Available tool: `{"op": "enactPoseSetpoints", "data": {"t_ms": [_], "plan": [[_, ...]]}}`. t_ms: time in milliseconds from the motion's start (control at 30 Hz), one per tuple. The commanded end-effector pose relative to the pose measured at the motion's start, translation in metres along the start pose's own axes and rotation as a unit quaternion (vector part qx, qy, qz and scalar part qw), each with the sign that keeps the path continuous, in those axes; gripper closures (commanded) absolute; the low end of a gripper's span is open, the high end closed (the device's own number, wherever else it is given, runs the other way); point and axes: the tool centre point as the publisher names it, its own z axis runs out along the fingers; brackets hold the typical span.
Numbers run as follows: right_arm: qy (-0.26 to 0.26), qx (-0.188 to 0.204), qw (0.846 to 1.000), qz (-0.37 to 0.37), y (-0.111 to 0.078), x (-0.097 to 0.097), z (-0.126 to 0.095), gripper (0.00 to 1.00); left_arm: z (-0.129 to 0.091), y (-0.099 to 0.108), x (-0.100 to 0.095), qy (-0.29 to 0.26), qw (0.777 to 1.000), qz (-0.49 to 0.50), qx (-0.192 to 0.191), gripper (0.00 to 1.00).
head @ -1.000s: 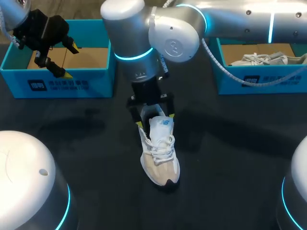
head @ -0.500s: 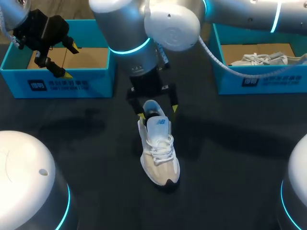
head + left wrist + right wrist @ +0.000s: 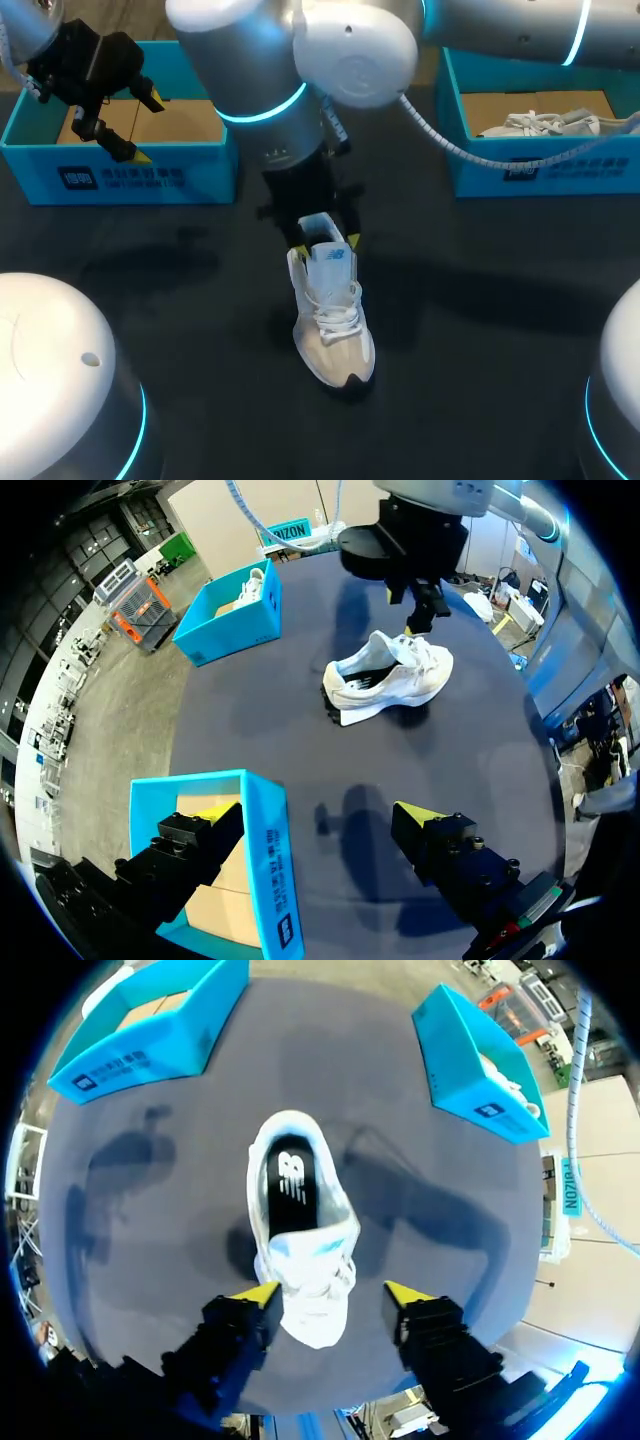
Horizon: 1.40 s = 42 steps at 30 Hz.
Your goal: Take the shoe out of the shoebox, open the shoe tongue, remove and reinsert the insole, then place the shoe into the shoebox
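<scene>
From my station I see the shoe (image 3: 333,320) out of its box, standing upright on its sole on the dark bench (image 3: 180,300), just below the middle of the head view. Its dark toe points toward the lower edge of the frame and its heel toward the top. It is white with a beige panel, its laces are still threaded, and its tongue stands up.

My right arm comes in from the upper right and reaches past the middle. Its right pincer (image 3: 325,243) hangs directly over the shoe with the fingers spread, one yellow tip on either side of the tongue. In the right wrist view the right pincer (image 3: 330,1295) has the laced part of the shoe (image 3: 300,1230) between its open fingers. I cannot tell whether either tip touches it. Ahead of the fingers the shoe's mouth is open, with a dark insole (image 3: 292,1182) lying inside.

The left pincer (image 3: 145,127) is at the upper left of the frame, also spread, above the left shoebox (image 3: 120,178). The left wrist view puts one finger of the left pincer (image 3: 318,815) over the box's brown floor and the other over the bench, with the blue wall between them. The shoe (image 3: 388,675) lies well ahead.

At the upper right stands the right shoebox (image 3: 540,168), holding another white shoe (image 3: 550,122).
</scene>
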Motion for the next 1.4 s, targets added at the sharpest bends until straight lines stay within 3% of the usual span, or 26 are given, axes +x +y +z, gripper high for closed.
{"op": "enactPoseSetpoints", "data": {"t_ms": [33,300,533,667,833,1000,1233,1400], "plan": [[0.013,-0.004,1.0,0.004,-0.01,-0.002,0.008,0.53,-0.001,0.0,0.001,0.0,1.0,0.0,-0.002,0.0],[0.026,0.008,1.0,0.008,-0.023,0.005,0.027,0.55,-0.001,0.0,0.001,0.0,1.0,0.0,-0.002,0.0],[0.039,0.019,0.999,0.001,-0.013,0.01,0.048,0.58,-0.001,0.0,0.001,0.0,1.0,0.0,-0.002,0.0],[0.042,0.021,0.999,-0.007,-0.002,0.012,0.059,0.68,-0.001,0.0,0.001,0.0,1.0,0.0,-0.002,0.0],[0.046,0.018,0.999,-0.02,0.012,0.013,0.065,0.87,-0.001,0.0,0.001,0.0,1.0,0.0,-0.002,0.0],[0.046,0.017,0.998,-0.03,0.021,0.012,0.069,0.85,-0.001,0.0,0.001,0.0,1.0,0.0,-0.002,0.0],[0.037,-0.004,0.999,-0.027,0.011,0.001,0.049,0.73,-0.001,0.0,0.001,0.0,1.0,0.0,-0.002,0.0],[0.041,-0.003,0.998,-0.037,0.018,0.004,0.062,0.7,-0.001,0.0,0.001,0.0,1.0,0.0,-0.002,0.0]]}}
